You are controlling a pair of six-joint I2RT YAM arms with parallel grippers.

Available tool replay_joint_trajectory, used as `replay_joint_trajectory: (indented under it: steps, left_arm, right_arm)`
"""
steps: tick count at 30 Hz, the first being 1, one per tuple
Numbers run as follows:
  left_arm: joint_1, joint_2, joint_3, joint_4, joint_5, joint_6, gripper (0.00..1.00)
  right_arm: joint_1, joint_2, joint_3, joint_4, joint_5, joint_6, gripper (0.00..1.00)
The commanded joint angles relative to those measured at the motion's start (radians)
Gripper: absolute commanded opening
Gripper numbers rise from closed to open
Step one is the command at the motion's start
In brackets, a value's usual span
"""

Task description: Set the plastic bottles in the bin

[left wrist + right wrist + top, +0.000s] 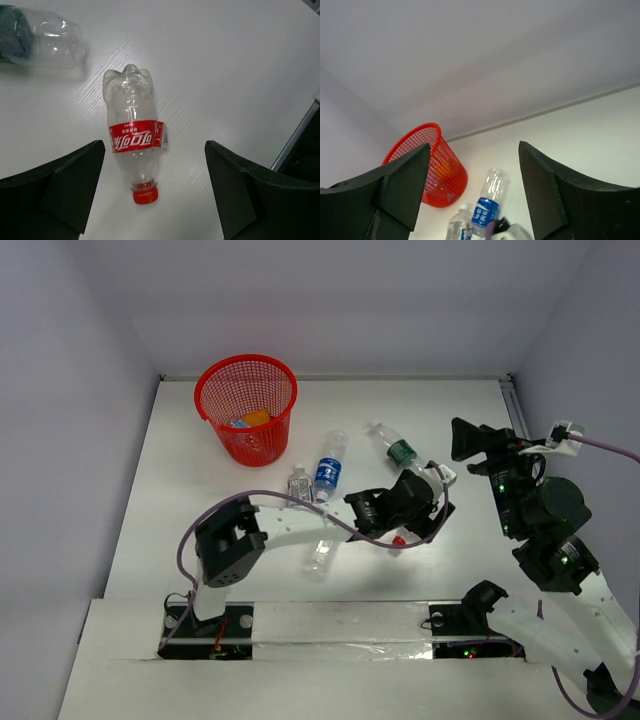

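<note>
The step in hand is picking up the red-labelled cola bottle (132,137), which lies flat on the desk (240,75), well apart from the bin (262,445). The left gripper (154,147) hovers over it, fingers spread wide and empty. The bottle's long axis runs between them, red cap (145,194) toward the wrist. The next move calls for descending and closing across the label. The right gripper (474,150) hangs raised, fingers apart, holding nothing.

Bin (246,408) far left on the table (200,530). To its right, in order: first bottle (299,483), second bottle (329,468), third bottle (392,446). Nearer the arms: fourth bottle (320,555) (partly under the left arm (290,525)), fifth bottle (134,135).
</note>
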Motion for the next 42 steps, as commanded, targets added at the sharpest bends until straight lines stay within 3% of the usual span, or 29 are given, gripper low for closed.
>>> replay_joint_trajectory:
  steps: [1,12,15,20,23,35,42]
  left_arm:
    - [0.005,0.063,0.092,0.053,0.010,0.003,0.80]
    - [0.005,0.328,0.256,0.005,-0.073,0.046,0.78]
    - [0.005,0.376,0.276,0.005,-0.079,0.046,0.70]
    - [0.005,0.369,0.251,0.045,-0.093,0.037,0.46]
    - [0.005,0.314,0.206,0.068,-0.096,0.031,0.41]
    - [0.005,-0.188,-0.156,0.240,-0.186,-0.030,0.40]
    - [0.084,-0.449,-0.306,0.217,-0.245,-0.096,0.40]
  right_arm:
    - [0.004,-0.031,-0.022,-0.055,0.011,-0.013,0.78]
    - [0.004,-0.071,-0.068,-0.086,-0.024,-0.002,0.79]
    - [0.004,-0.080,-0.080,-0.094,-0.022,-0.001,0.79]
    - [0.004,-0.077,-0.102,-0.094,-0.012,-0.001,0.79]
    - [0.004,-0.063,-0.111,-0.095,-0.007,0.004,0.78]
    - [0.004,0.015,-0.091,-0.072,-0.009,-0.005,0.59]
    - [-0.007,0.150,-0.073,-0.029,-0.032,-0.018,0.65]
